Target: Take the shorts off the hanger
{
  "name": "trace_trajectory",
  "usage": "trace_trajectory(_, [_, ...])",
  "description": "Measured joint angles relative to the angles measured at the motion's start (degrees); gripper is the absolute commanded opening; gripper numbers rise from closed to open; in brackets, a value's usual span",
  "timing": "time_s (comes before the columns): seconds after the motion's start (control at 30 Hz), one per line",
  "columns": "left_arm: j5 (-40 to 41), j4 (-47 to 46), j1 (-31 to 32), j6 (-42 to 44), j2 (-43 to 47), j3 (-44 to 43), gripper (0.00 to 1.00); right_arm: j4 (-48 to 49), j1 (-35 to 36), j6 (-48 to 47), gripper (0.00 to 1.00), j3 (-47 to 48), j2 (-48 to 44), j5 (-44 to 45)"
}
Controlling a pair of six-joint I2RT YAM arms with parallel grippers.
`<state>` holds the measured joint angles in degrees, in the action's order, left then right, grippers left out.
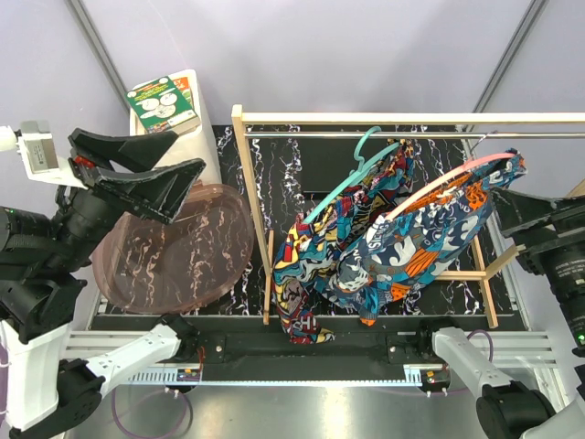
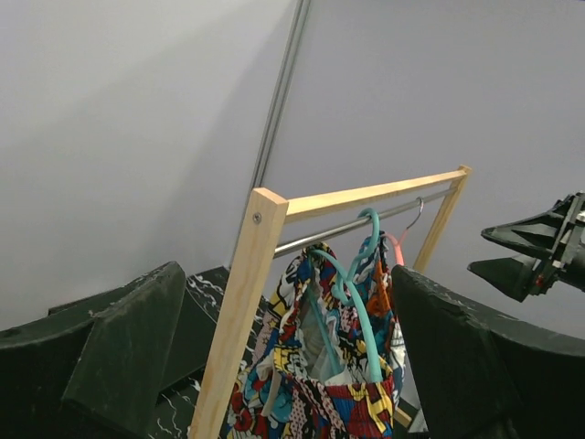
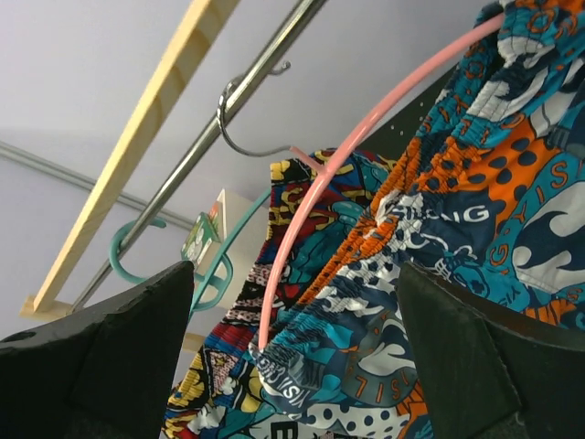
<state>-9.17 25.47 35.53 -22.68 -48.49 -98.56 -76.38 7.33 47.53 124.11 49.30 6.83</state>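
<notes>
My right hand (image 3: 294,270) hangs open just beside the teal shorts (image 3: 475,229) on the pink hanger (image 3: 366,119); my open left hand (image 1: 187,153) is farther off.

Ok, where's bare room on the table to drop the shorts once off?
Bare mat between the wooden left post and the comic shorts. The tub left of that post looks empty. Crowded further right, where comic and teal shorts overlap.

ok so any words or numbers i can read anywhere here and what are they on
"SING": part of a word printed on the teal and orange shorts, rest lost in folds.
Comic-print shorts: lettering too small to read.
Green and red box: label too blurred to read.
</notes>
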Motion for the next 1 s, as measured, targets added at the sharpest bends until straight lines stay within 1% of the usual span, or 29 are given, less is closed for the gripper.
trace_trajectory(0.13, [-0.7, 1.9, 0.0, -1.3, 0.0, 0.0, 0.99, -0.2, 0.0, 0.4, 1.00, -3.9, -1.3, -2.4])
trace_trajectory(0.37, [-3.4, 3.1, 0.0, -5.2, 0.0, 1.4, 0.99, -0.9, 0.0, 2.3, 1.00, -14.6, -3.8, -9.6])
trace_trajectory(0.43, [-4.9, 3.3, 0.0, -7.3, -0.1, 2.8, 0.99, -2.1, 0.0, 2.4, 1.00, -15.2, -3.2, -11.0])
trace_trajectory(0.6, [-7.6, 4.0, 0.9, -12.2, -1.7, 6.9, 0.99, -2.1, 0.0, 1.1, 1.00, -13.1, -1.5, -14.1])
trace_trajectory(0.7, [-7.2, 5.0, 4.1, -13.5, -3.1, 8.2, 0.99, -2.4, 0.0, 0.0, 1.00, -13.1, -1.4, -17.1])
trace_trajectory(0.83, [-4.0, 5.2, 12.6, -13.7, -5.8, 8.2, 0.97, -2.2, 0.0, -1.3, 1.00, -14.3, -2.1, -22.5])
trace_trajectory(1.0, [2.3, 5.7, 22.9, -11.6, -7.8, 8.2, 0.91, -2.8, 0.0, -3.3, 1.00, -15.5, -2.9, -27.8])
